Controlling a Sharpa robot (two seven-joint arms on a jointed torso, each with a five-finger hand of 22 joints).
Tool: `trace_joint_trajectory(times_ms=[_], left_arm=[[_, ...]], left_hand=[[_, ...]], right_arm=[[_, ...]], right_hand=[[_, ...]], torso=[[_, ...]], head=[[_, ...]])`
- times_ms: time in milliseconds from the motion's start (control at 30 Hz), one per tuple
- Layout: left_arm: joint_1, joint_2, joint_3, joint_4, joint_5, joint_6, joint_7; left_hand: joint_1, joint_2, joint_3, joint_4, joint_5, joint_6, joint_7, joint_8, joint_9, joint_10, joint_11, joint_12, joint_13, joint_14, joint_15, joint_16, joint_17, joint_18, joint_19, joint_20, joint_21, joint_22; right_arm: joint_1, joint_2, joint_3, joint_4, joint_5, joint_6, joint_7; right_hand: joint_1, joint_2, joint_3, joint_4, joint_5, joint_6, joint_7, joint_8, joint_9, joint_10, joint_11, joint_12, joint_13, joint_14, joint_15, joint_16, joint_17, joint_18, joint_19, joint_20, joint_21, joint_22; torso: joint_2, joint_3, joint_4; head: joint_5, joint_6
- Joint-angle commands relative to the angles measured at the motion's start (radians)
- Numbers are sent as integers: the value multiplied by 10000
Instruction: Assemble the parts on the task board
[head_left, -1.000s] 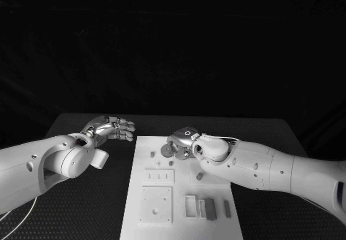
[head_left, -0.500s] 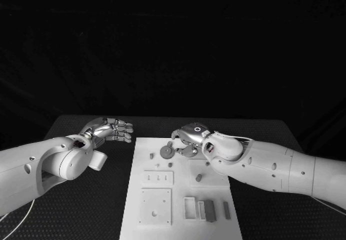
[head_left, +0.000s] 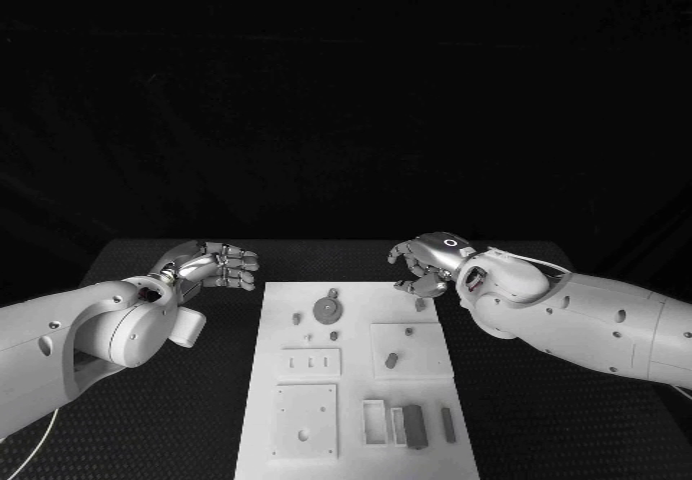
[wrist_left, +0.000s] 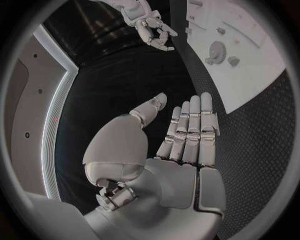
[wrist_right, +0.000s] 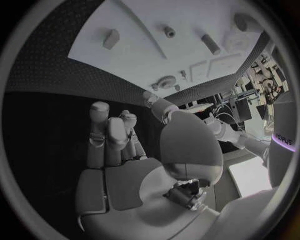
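A: From the head camera, what's different?
B: The right robot hand has lifted off the round part on the white board and now hangs past the board's far right corner, fingers curled, holding nothing I can see. The left robot hand has stayed left of the board, also empty.
A: And the left wrist camera?
B: That robot hand has its fingers straight, side by side, above the tabletop; the round part lies on the board.
A: Right wrist?
B: Fingers bent inward, nothing between them. I'd judge that piece placed; other small parts wait.
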Motion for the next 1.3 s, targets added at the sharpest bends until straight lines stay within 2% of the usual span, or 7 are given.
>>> trace_joint_trajectory(times_ms=[33, 233, 467, 700, 833, 1000, 1300], left_arm=[[16, 41, 1, -41, 5, 23, 125], [2, 48, -8, -88, 5, 89, 132], [-16, 57, -15, -153, 5, 111, 132], [-70, 62, -17, -179, 4, 157, 190], [-90, 70, -17, -191, 4, 186, 188], [-104, 69, -17, -208, 3, 190, 183], [-110, 95, -17, -217, 1, 190, 183]], left_hand=[[-24, -23, -34, 17, -52, -33, -17, -22, 14, 51, 8, -40, 13, 69, 16, -53, 13, 159, 41, -2, -37, 13], [-20, -19, -34, 15, -53, -14, -16, -16, 27, 92, -7, -30, 25, 80, 14, -59, 25, 160, 49, -3, -40, 19], [-16, -13, -40, 13, -53, 31, 3, -10, 61, 269, -79, 28, 83, 102, 9, -88, 61, 161, 66, -8, -53, 36], [-75, -15, -72, 51, -87, 51, 15, -19, 86, 388, -130, 62, 137, 119, 8, -118, 94, 156, 79, -7, -69, 51], [-189, -81, -153, 110, -206, 47, 6, -33, 101, 402, -133, 48, 158, 127, 8, -138, 120, 158, 85, -11, -80, 61], [-174, -91, -155, 97, -205, 46, 1, -35, 105, 405, -136, 44, 162, 123, 6, -144, 125, 162, 82, -14, -85, 63], [-160, -92, -155, 89, -205, 45, -3, -37, 109, 403, -136, 38, 166, 120, 6, -151, 130, 163, 79, -14, -90, 65]], right_arm=[[1, -185, -1, -199, 1662, 193, 1216], [-1, -533, -7, -637, 2308, 288, 1945], [-99, -599, -85, -1348, 2450, 588, 2505], [-450, -426, -128, -1820, 2442, 667, 2739], [-610, -256, -132, -2134, 2442, 674, 2872], [-757, -165, -134, -2198, 2442, 699, 2967], [-912, 28, -163, -2280, 2117, 621, 3010]], right_hand=[[94, -44, -18, -53, -11, 331, 335, 50, -6, -59, 7, -60, -56, -64, 3, -54, -23, 492, -78, 8, -45, 172], [169, -30, -51, -156, -12, 388, 346, 82, 1, -72, 19, -98, -125, -100, 16, -88, -28, 492, -129, 44, -79, 176], [233, -85, -109, -293, -11, 433, 301, 112, 9, -96, -17, -102, -165, -139, -12, -113, -28, 492, -182, 82, -106, 184], [363, -61, -172, -605, -12, 207, 176, 14, -37, -164, -135, -105, -226, -197, -126, -148, -22, 492, -244, 135, -137, 191], [383, -76, -173, -665, -10, 100, 179, -33, -60, -180, -135, -104, -241, -209, -127, -156, -19, 492, -255, 145, -147, 190], [389, -86, -174, -682, -10, 90, 173, -35, -62, -185, -138, -103, -244, -212, -128, -158, -18, 492, -257, 147, -149, 191], [404, -46, -169, -731, -10, 98, 160, -16, -55, -190, -156, -83, -245, -218, -148, -157, -13, 492, -259, 155, -152, 192]], torso=[[-18, 71, -105], [-16, 146, -159], [-6, 123, -136], [-15, 97, -105], [-9, 106, -93], [-26, 64, -98], [-35, 46, -94]], head=[[17, 36], [43, 70], [-14, 58], [-58, -8], [-36, -31], [35, -70], [41, -103]])
